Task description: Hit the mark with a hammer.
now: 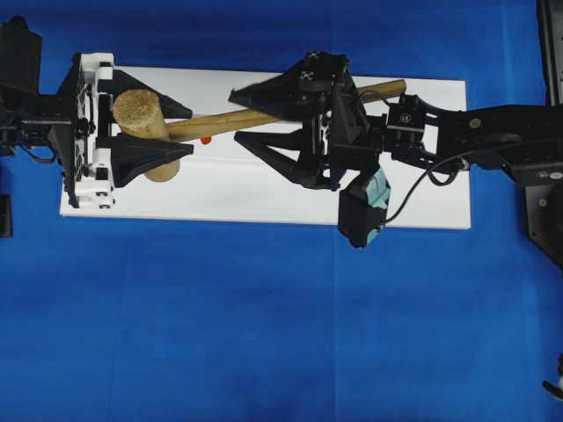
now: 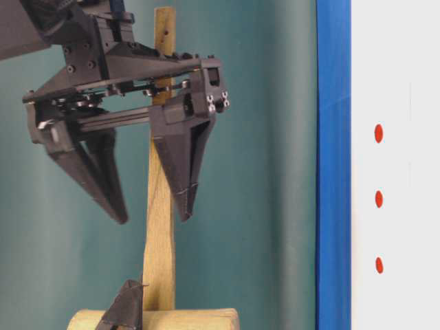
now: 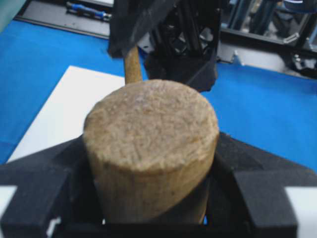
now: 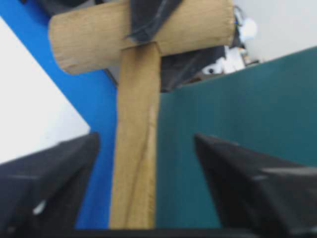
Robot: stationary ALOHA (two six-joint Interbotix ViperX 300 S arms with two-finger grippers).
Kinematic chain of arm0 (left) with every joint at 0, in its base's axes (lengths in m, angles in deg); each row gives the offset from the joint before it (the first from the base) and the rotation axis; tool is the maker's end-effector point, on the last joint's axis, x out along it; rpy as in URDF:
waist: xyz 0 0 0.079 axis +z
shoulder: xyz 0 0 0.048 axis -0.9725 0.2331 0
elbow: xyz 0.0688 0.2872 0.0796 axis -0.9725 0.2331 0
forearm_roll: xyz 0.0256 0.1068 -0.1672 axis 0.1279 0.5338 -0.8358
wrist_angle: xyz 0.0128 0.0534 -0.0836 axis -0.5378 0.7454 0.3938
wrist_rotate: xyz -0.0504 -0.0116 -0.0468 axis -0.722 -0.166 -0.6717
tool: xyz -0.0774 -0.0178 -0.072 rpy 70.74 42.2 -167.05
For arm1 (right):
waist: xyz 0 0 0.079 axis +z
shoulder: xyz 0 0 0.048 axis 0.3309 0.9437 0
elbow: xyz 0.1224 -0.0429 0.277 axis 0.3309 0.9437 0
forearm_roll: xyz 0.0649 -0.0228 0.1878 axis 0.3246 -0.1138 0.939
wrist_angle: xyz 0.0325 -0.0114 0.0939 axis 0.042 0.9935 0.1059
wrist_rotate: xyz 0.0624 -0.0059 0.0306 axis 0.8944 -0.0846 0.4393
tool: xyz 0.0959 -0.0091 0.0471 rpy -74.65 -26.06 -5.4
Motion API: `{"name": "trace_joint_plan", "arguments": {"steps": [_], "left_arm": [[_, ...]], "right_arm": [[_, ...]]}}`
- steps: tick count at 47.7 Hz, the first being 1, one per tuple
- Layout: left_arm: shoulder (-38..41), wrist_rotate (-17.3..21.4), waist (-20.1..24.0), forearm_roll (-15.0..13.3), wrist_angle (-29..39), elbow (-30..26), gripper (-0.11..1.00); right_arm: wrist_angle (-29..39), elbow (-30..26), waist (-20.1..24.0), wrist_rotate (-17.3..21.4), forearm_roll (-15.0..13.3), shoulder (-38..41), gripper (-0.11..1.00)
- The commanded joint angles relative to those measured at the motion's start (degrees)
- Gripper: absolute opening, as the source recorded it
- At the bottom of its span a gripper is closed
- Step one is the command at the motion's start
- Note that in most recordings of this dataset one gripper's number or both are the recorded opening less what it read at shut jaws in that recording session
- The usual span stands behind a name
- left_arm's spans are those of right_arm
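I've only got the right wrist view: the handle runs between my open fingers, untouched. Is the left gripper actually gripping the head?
Observer: Yes. The left wrist view shows the left gripper with a finger pressed on each side of the hammer head.
Operator: Where along the handle am I?
Observer: Overhead, the right gripper straddles it, fingertips nearer the head than the free end.
Operator: Any mark visible?
Observer: Overhead shows one red mark on the white board, just beside the handle near the head.
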Motion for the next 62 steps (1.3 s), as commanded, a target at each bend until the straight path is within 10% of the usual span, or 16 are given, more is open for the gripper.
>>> {"name": "trace_joint_plan", "arguments": {"steps": [1, 10, 32, 62], "left_arm": [[-0.9, 0.3, 0.2, 0.1, -0.4, -1.1, 0.42], [-1.1, 1.7, 0.2, 0.2, -0.4, -1.1, 0.42], [-3.9, 13.5, -2.3, 0.4, 1.1, -0.1, 0.42], [-3.9, 15.4, -3.3, 0.4, 5.3, -0.7, 0.42]], "right_arm": [[0.0, -1.0, 0.0, 0.2, 0.1, -1.9, 0.87], [4.0, -0.7, 0.5, 1.8, 1.8, -3.9, 0.96], [20.6, -3.0, -0.6, 8.3, 26.3, -6.2, 0.96], [24.3, -3.5, -0.6, 8.3, 34.5, -5.8, 0.93]]}}
